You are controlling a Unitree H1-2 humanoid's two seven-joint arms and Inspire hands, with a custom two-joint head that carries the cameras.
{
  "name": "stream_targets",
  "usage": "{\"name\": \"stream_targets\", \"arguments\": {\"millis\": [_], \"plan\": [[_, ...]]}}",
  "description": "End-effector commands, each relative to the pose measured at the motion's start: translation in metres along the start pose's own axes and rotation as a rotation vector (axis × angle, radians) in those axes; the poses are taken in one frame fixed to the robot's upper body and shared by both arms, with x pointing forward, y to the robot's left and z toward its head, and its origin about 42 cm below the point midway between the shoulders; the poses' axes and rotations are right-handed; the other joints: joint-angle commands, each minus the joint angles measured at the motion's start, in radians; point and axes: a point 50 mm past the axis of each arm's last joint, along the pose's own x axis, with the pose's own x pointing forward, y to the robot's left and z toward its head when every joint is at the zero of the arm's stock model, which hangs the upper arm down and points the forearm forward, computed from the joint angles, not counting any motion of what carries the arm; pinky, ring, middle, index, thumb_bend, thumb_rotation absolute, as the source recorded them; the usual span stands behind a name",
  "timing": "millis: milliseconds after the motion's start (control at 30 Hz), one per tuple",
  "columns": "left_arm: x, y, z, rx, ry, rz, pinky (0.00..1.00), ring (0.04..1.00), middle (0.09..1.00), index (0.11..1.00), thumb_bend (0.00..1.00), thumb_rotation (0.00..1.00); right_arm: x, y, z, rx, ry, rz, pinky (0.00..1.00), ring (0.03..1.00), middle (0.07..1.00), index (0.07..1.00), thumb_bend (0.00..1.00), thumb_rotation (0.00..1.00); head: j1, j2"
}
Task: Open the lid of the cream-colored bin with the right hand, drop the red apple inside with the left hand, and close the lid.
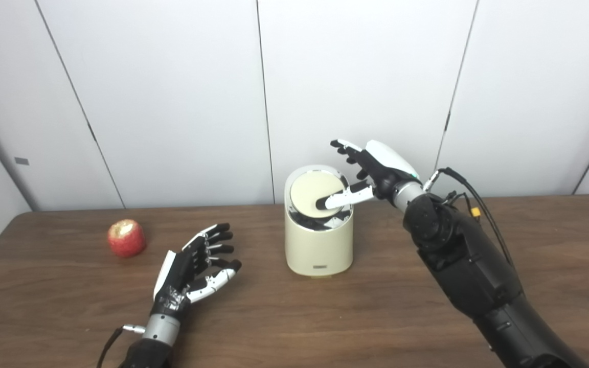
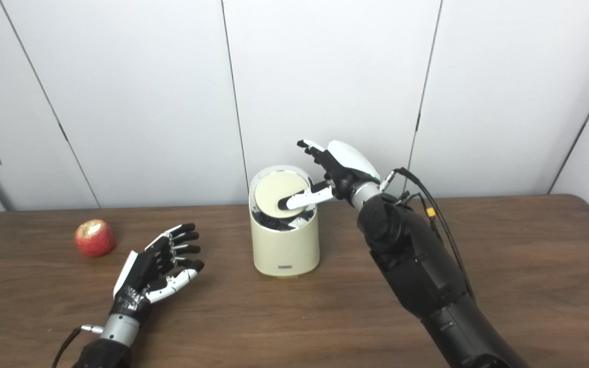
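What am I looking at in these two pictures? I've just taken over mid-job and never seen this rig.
Both pictures come from two cameras side by side on a humanoid robot's head, looking down at a brown table. The two black arms are the robot's own. The left hand rests open and holds nothing; the red apple lies apart from it, untouched. The right hand is at the cream-colored bin, its thumb on the round lid, which is shut, with a shiny rim around it. Nothing is held.

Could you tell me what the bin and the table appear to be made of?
The bin looks like smooth cream plastic with a soft sheen, though painted metal is possible. The table shows dark brown wood grain with a matte finish; whether solid wood or laminate is unclear.
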Motion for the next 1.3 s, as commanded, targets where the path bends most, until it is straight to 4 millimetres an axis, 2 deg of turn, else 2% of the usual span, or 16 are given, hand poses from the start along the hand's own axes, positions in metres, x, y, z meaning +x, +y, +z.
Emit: {"name": "stream_targets", "arguments": {"millis": [0, 467, 667, 733, 933, 1033, 1167, 1267], "plan": [[-0.053, -0.023, -0.049, -0.068, 0.172, 0.005, 0.60, 0.723, 0.799, 0.836, 0.53, 0.06, 0.006, -0.022, 0.017, -0.031, -0.067, -0.054, 0.72, 0.878, 0.920, 0.933, 0.83, 0.41, -0.001, 0.000], [-0.051, -0.025, -0.049, -0.076, 0.163, -0.006, 0.60, 0.729, 0.801, 0.839, 0.54, 0.08, 0.012, -0.015, 0.022, -0.050, -0.041, -0.014, 0.82, 0.928, 0.953, 0.948, 0.83, 0.41, 0.006, -0.004], [-0.052, -0.027, -0.048, -0.081, 0.166, -0.003, 0.62, 0.739, 0.805, 0.844, 0.54, 0.09, 0.013, -0.016, 0.021, -0.052, -0.032, -0.008, 0.81, 0.932, 0.958, 0.951, 0.82, 0.40, 0.009, -0.001], [-0.052, -0.026, -0.048, -0.072, 0.163, -0.005, 0.62, 0.736, 0.806, 0.841, 0.52, 0.05, 0.014, -0.016, 0.020, -0.057, -0.025, -0.009, 0.81, 0.929, 0.957, 0.950, 0.82, 0.40, 0.009, -0.001], [-0.053, -0.026, -0.047, -0.060, 0.161, -0.010, 0.62, 0.729, 0.797, 0.838, 0.54, 0.09, 0.017, -0.016, 0.016, -0.087, 0.004, -0.011, 0.78, 0.917, 0.951, 0.948, 0.82, 0.41, 0.009, 0.006], [-0.054, -0.026, -0.047, -0.056, 0.159, -0.011, 0.61, 0.730, 0.797, 0.838, 0.53, 0.08, 0.018, -0.014, 0.016, -0.149, 0.032, 0.001, 0.75, 0.903, 0.946, 0.940, 0.82, 0.37, 0.009, 0.010], [-0.053, -0.026, -0.047, -0.061, 0.162, -0.010, 0.62, 0.733, 0.798, 0.835, 0.54, 0.08, 0.019, -0.010, 0.016, -0.217, 0.069, 0.026, 0.74, 0.899, 0.949, 0.923, 0.83, 0.24, 0.009, 0.010], [-0.053, -0.026, -0.047, -0.070, 0.163, -0.011, 0.63, 0.739, 0.802, 0.838, 0.54, 0.08, 0.018, -0.008, 0.017, -0.229, 0.085, 0.041, 0.71, 0.883, 0.946, 0.916, 0.84, 0.19, 0.010, 0.012]]}}
